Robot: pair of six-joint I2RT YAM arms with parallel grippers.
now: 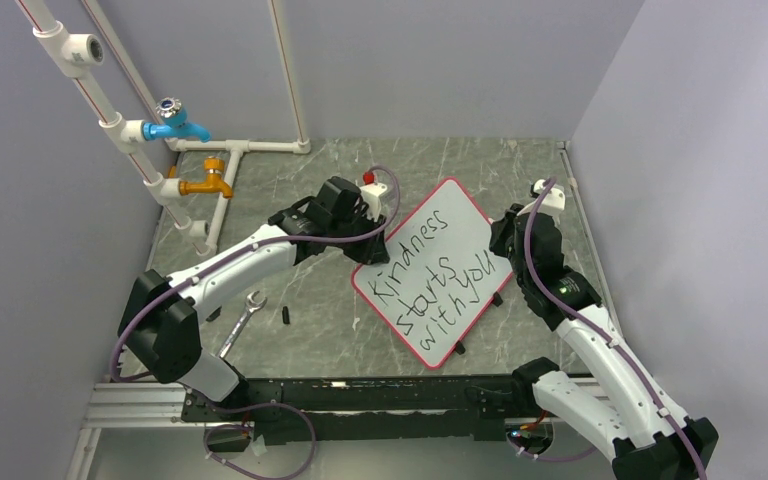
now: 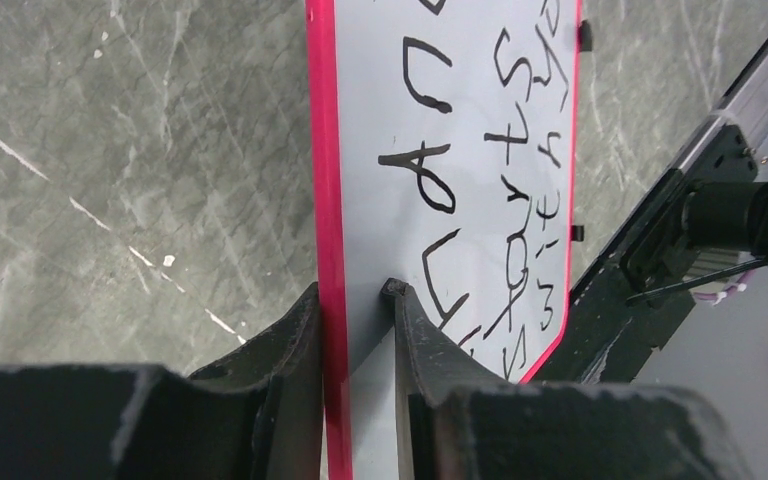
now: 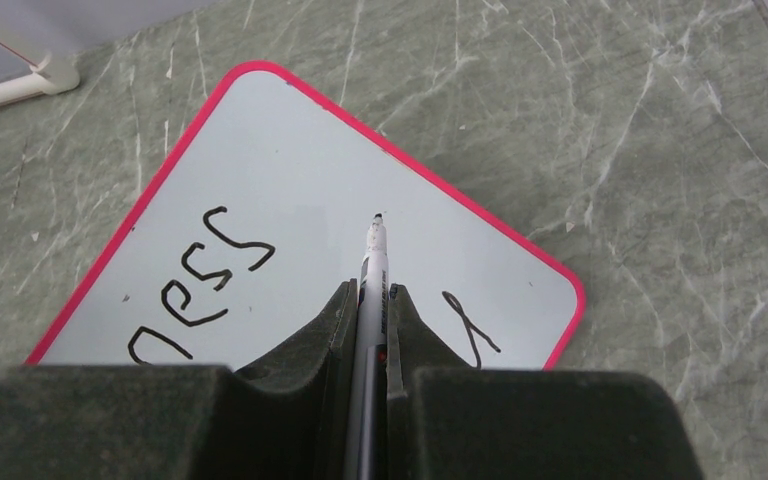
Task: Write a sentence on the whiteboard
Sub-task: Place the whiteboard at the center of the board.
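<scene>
The whiteboard [image 1: 440, 275] with its red rim lies tilted on the marble table. It bears the sentence [image 1: 438, 272] "Kindness starts with you" in black over three lines. My left gripper [image 1: 372, 215] is opening at the board's far left edge; in the left wrist view its fingers [image 2: 405, 330] straddle the red rim of the whiteboard [image 2: 460, 130]. My right gripper [image 1: 513, 232] is shut on a white marker [image 3: 372, 275]. The marker's black tip points at the whiteboard [image 3: 290, 170] over a blank patch between "ess" and the "u"; I cannot tell whether it touches.
A metal wrench [image 1: 243, 320] and a small black cap [image 1: 286, 313] lie on the table left of the board. White pipes with a blue tap [image 1: 175, 124] and an orange tap [image 1: 207, 183] stand at the back left. Grey walls close in both sides.
</scene>
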